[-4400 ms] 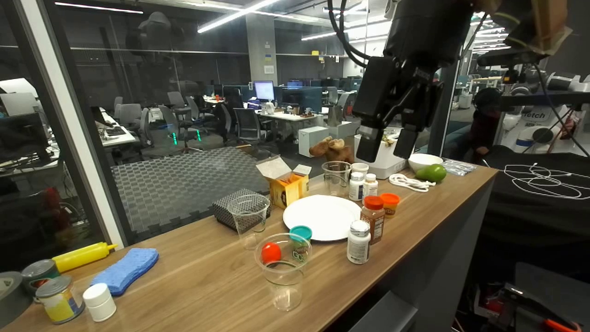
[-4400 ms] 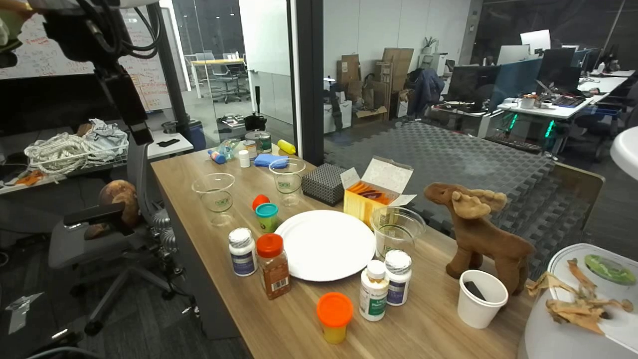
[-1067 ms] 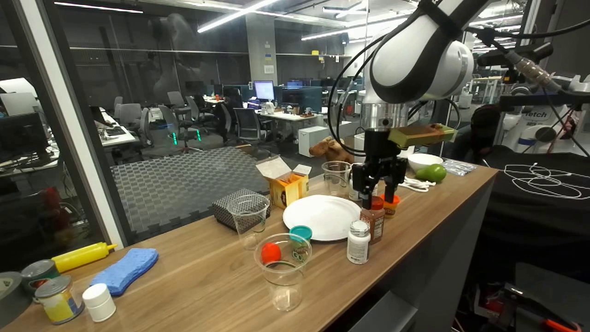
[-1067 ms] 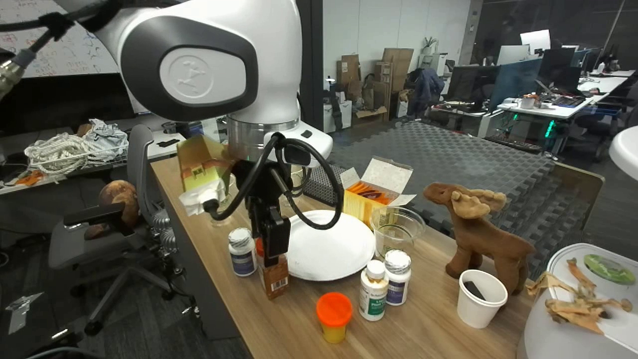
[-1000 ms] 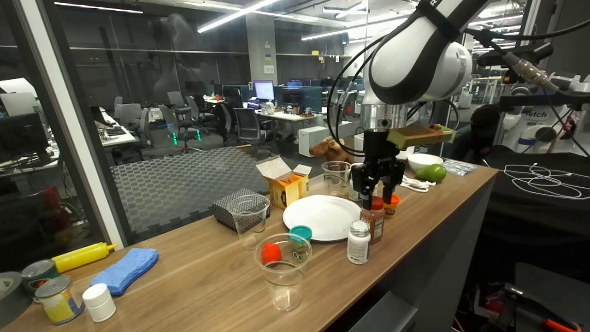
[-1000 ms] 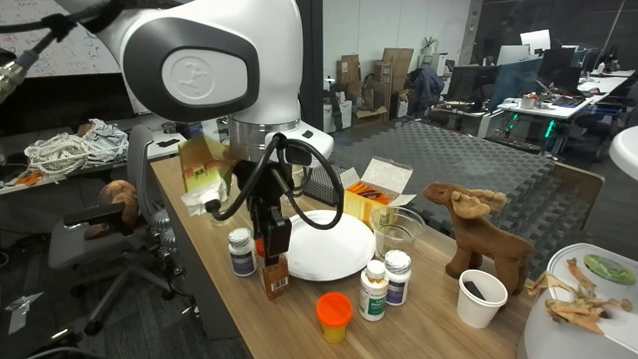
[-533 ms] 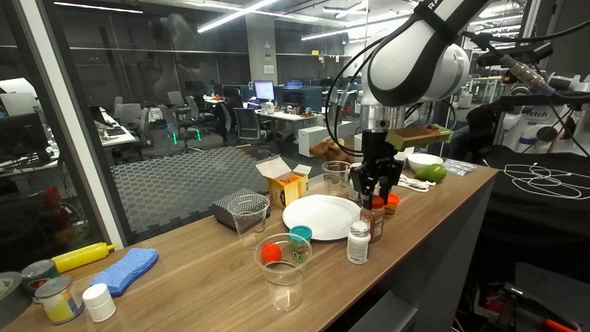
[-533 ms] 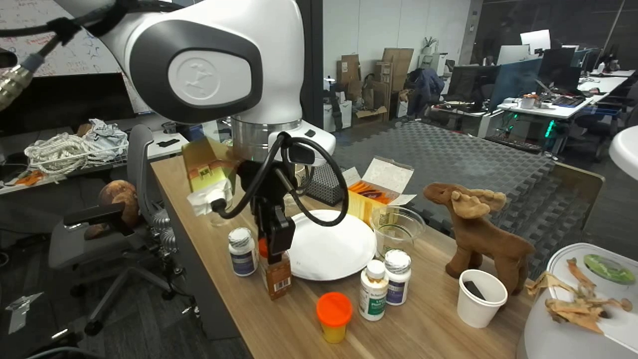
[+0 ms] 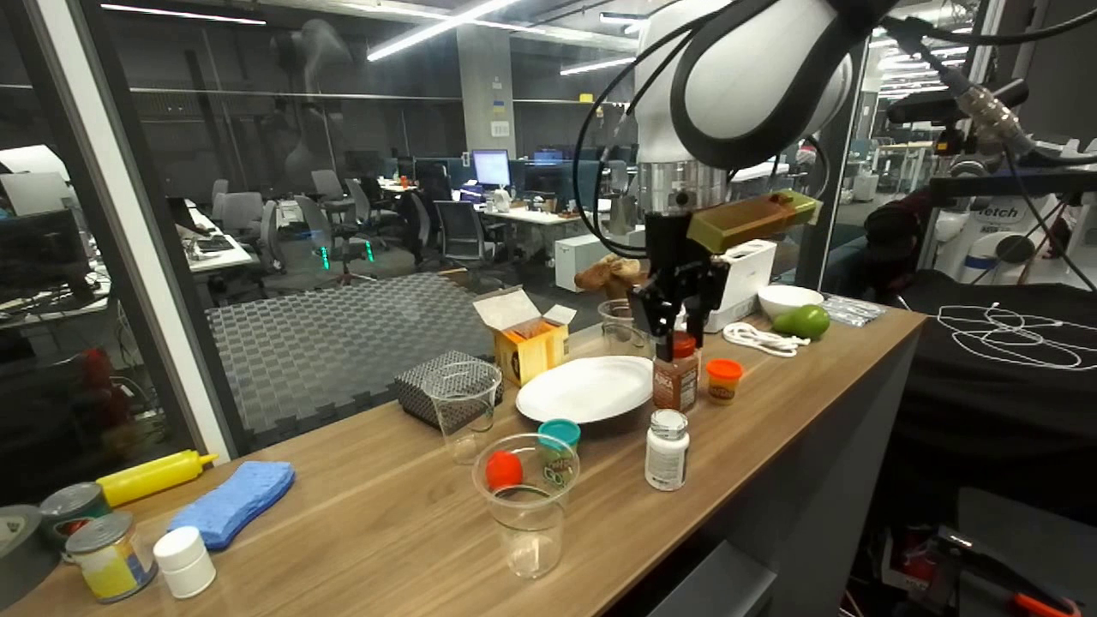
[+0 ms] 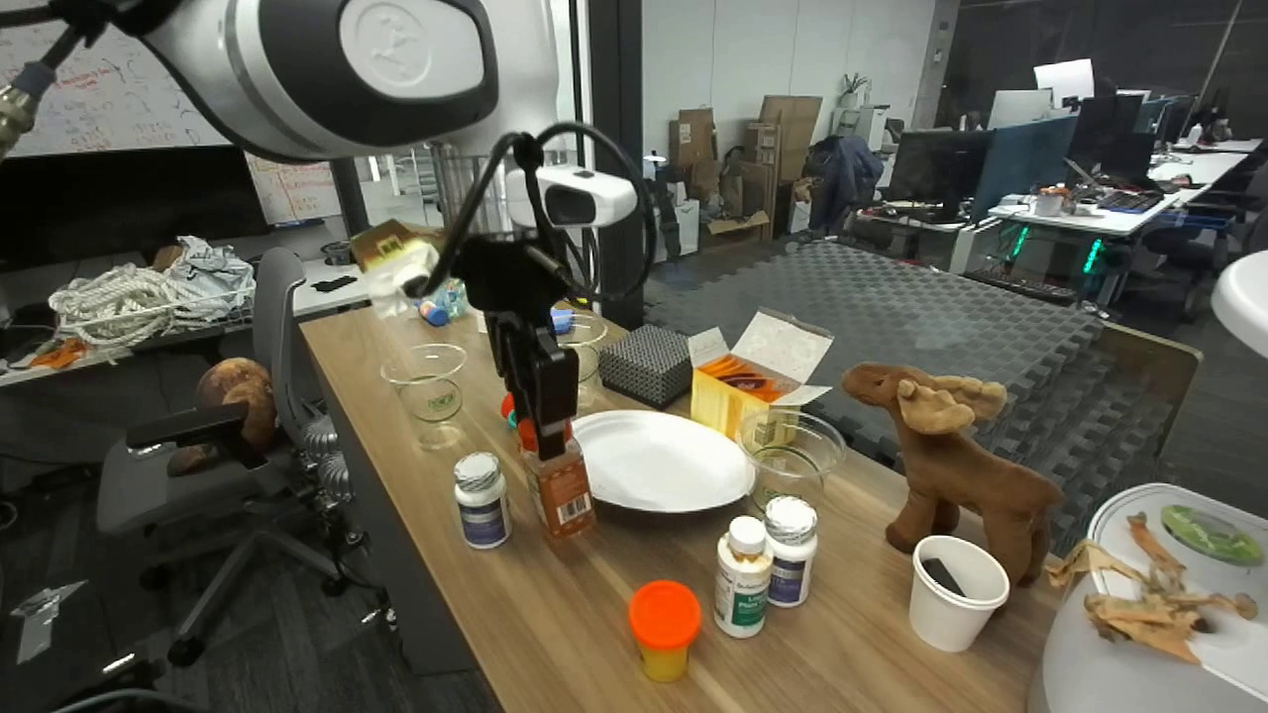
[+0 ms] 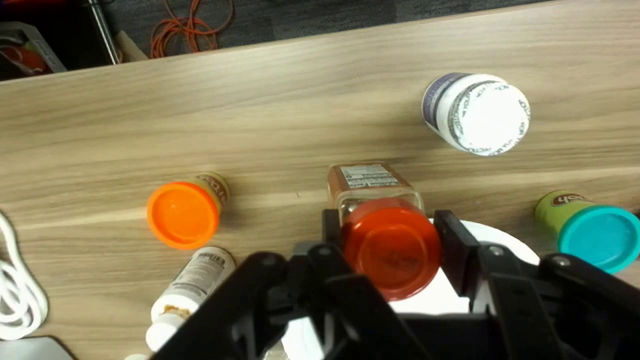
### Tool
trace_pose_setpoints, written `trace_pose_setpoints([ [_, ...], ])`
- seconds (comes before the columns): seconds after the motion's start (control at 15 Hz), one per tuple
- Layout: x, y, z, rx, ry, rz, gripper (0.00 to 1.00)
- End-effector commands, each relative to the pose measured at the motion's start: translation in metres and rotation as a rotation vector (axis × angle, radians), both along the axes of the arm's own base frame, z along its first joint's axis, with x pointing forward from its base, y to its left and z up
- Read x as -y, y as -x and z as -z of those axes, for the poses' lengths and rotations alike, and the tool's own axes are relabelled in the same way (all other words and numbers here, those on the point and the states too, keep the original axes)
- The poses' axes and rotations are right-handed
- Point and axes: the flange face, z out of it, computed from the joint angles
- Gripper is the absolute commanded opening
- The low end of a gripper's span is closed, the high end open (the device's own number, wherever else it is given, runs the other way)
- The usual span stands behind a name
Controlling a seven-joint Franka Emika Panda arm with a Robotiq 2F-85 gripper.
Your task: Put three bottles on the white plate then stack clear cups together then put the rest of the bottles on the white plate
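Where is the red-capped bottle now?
In the wrist view, near the middle: the red-capped bottle is held in the gripper, beside the white plate and left of the teal-lidded tub.

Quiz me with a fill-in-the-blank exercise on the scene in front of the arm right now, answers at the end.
1. In the wrist view, the jaws grip the squarish clear plastic bottle with reddish-brown contents by its ____ cap.
2. Left of it there, the squat cylindrical yellow tub wears an ____ lid.
3. The tapered transparent plastic cups, standing apart, number ____.
4. In an exterior view, the flat rectangular sponge is ____.

Missing words: red; orange; three; blue.
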Motion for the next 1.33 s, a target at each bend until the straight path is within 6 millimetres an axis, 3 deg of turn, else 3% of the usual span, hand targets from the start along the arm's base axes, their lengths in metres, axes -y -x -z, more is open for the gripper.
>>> trace_pose_setpoints([
  [0.0, -0.015, -0.018, -0.033, -0.056, 0.09, 0.02, 0.24],
  [0.27, -0.022, -0.015, -0.04, -0.202, 0.111, 0.02, 0.24],
  [0.4, -0.023, -0.019, -0.042, -0.181, 0.081, 0.004, 0.24],
  [0.87, -0.008, -0.066, -0.034, 0.021, -0.023, -0.041, 0.24],
  [1.27, 0.016, -0.113, -0.028, 0.084, -0.085, -0.057, 0.24],
])
